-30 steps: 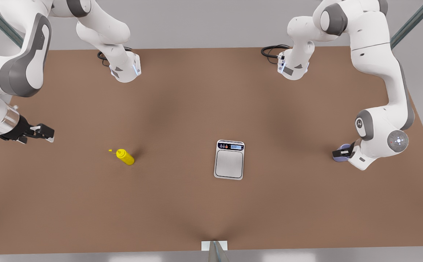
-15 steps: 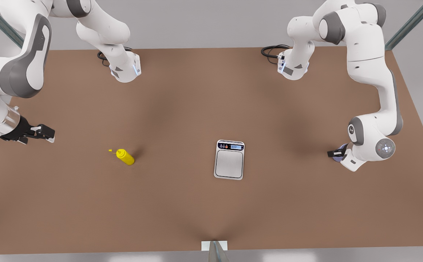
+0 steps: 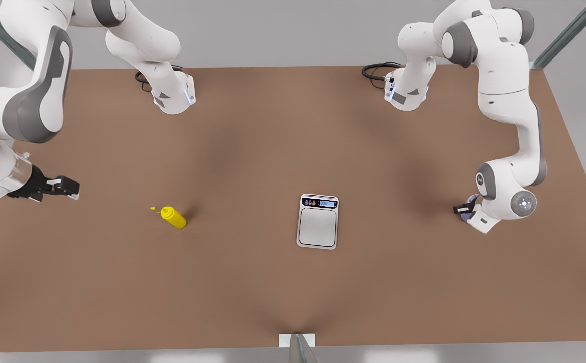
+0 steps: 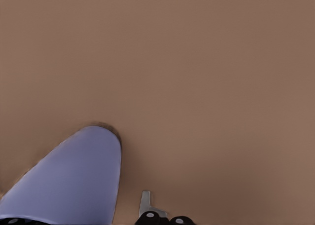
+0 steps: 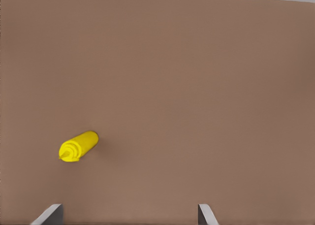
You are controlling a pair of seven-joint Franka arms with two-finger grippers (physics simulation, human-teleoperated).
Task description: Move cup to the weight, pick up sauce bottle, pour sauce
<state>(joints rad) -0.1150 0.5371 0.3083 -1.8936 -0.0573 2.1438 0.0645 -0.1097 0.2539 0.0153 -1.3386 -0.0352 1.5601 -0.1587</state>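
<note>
Left gripper [image 3: 462, 210] at the cup [image 3: 469, 207], front view's right edge; its grip cannot be told.

Weight [image 3: 317, 221] sits centre frame; sauce bottle [image 3: 173, 217] stands left of centre on the table [image 3: 273, 292]. Right gripper [image 3: 66, 187], fingers spread, waits far left.

The left gripper [image 3: 458, 209] is hanging low at the front view's right edge, its arm folded sharply above it. The right gripper [image 3: 69, 188] is hovering at the front view's left edge, fingers spread apart, waiting.
</note>
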